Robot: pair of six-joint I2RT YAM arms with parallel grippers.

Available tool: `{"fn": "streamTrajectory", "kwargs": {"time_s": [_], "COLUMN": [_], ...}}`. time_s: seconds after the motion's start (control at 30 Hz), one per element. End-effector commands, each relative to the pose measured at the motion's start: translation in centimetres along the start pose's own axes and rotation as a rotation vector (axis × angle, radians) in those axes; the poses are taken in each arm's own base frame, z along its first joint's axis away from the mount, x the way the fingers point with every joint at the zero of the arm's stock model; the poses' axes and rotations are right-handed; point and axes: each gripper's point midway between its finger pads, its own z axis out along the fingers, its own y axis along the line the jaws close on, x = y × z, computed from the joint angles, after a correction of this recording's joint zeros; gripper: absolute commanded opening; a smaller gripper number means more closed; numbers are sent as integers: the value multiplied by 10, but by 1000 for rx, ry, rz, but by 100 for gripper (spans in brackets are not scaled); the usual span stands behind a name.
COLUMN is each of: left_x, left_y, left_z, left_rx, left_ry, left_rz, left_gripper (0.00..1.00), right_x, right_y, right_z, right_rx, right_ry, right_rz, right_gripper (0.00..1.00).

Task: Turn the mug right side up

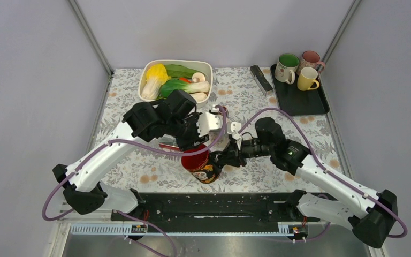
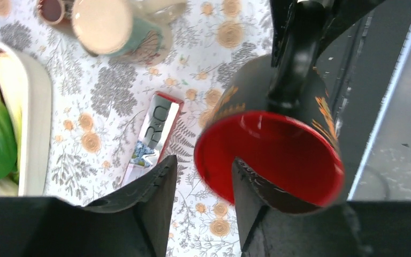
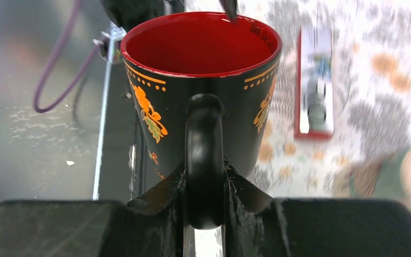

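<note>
Black outside and red inside, the mug point(image 1: 202, 165) is tilted far over in the air above the near edge of the flowered surface point(image 1: 139, 171). There is bare cloth to its left and a packet point(image 2: 155, 134) just behind it. The top view hides both grips. The right wrist view shows the right arm point(image 1: 321, 171) with its jaws closed on the handle point(image 3: 204, 139). The left wrist view shows the left arm point(image 1: 107, 152) with its jaws parted across the rim. A bowl point(image 1: 210, 68) and a tray point(image 1: 299, 104) sit well apart along the far edge.
</note>
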Motion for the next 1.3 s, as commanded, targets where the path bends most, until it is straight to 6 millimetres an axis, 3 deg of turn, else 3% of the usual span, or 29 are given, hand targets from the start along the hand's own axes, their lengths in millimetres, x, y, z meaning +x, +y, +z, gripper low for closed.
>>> {"fn": "streamTrajectory", "kwargs": {"time_s": [0.0,0.13,0.37,0.57,0.77,0.87,1.07,1.17,1.27], "left_x": [-3,20,22,29,43,55,83,97,107], "left_y": [22,25,45,71,100,116,125,123,123], "left_z": [-1,6,-11,-33,-63,-78,-89,-84,-77], "left_rx": [-100,-111,-178,-309,-496,-598,-680,-679,-673], "left_ry": [-57,-1,-22,-60,-115,-125,-107,-86,-82], "left_rz": [20,-4,-89,-216,-328,-388,-473,-501,-515], "left_gripper": [50,51,66,82,91,98,99,99,99], "right_x": [-5,33,24,-19,-88,-124,-164,-174,-170], "right_y": [-23,-36,-47,-48,-51,-74,-131,-168,-208], "right_z": [6,13,7,-6,-35,-61,-102,-133,-170], "right_rx": [121,194,268,279,356,499,761,920,1105], "right_ry": [-70,-21,-67,-154,-296,-369,-452,-515,-555], "right_rz": [65,151,110,63,-15,-37,-44,-39,-34], "right_gripper": [0,0,0,0,0,0,0,0,0]}}
